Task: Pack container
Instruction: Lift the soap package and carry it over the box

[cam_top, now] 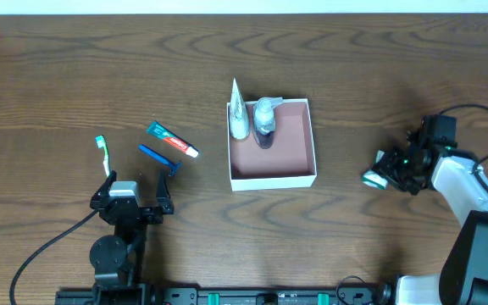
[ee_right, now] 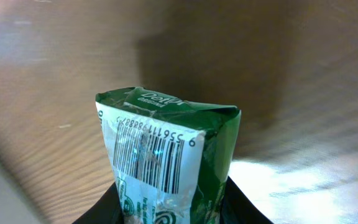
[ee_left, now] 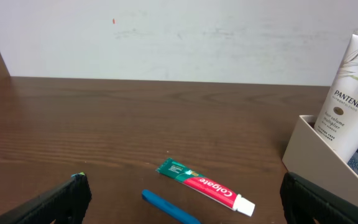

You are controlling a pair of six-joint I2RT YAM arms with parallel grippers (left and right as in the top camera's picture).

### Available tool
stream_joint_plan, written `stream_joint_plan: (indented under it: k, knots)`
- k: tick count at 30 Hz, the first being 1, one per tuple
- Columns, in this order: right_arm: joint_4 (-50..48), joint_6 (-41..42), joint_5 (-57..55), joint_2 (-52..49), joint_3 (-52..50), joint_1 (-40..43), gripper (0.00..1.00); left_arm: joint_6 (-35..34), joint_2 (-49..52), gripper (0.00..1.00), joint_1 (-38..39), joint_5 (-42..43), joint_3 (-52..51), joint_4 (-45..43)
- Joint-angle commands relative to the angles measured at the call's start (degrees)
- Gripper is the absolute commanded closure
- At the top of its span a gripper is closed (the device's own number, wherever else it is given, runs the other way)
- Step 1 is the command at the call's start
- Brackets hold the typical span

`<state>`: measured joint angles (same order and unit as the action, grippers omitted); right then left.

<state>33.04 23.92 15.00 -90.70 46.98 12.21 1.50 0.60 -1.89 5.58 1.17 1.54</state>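
The container [cam_top: 307,180] is a square white box with a pinkish-brown inside at the table's middle; its corner shows in the left wrist view [ee_left: 309,152]. A white Pantene tube [cam_top: 239,114] and a clear bottle [cam_top: 264,119] lean in its far left corner. A Colgate toothpaste tube [cam_top: 173,141], a blue stick [cam_top: 158,158] and a toothbrush [cam_top: 104,154] lie left of it. My left gripper [cam_top: 134,203] is open and empty, just short of the blue stick [ee_left: 166,208]. My right gripper [cam_top: 390,172] is shut on a green-and-white packet [ee_right: 166,162], right of the container.
The toothpaste tube [ee_left: 205,185] lies between the left fingers' line of sight and the container. The table's far edge meets a white wall [ee_left: 166,37]. Cables run along the front edge by both arm bases.
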Motion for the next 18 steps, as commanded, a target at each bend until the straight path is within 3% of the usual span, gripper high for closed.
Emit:
stream_joint_plan:
  k: [1,10,18]
  knots:
    - [1.2,-5.6,9.5,2.8,4.5,0.5,0.85,0.3,-0.3,0.02,-0.3,0.6,-0.9,2.1]
    - [0.4,-10.9,37.6,8.3,7.4,-0.3,0.83,0.3,-0.3,0.02,-0.3,0.6,-0.9,2.1]
    - [-4.0,-10.9,46.3,8.9,7.4,-6.7,0.83,0.3,-0.3,0.02,-0.3,0.6,-0.9,2.1]
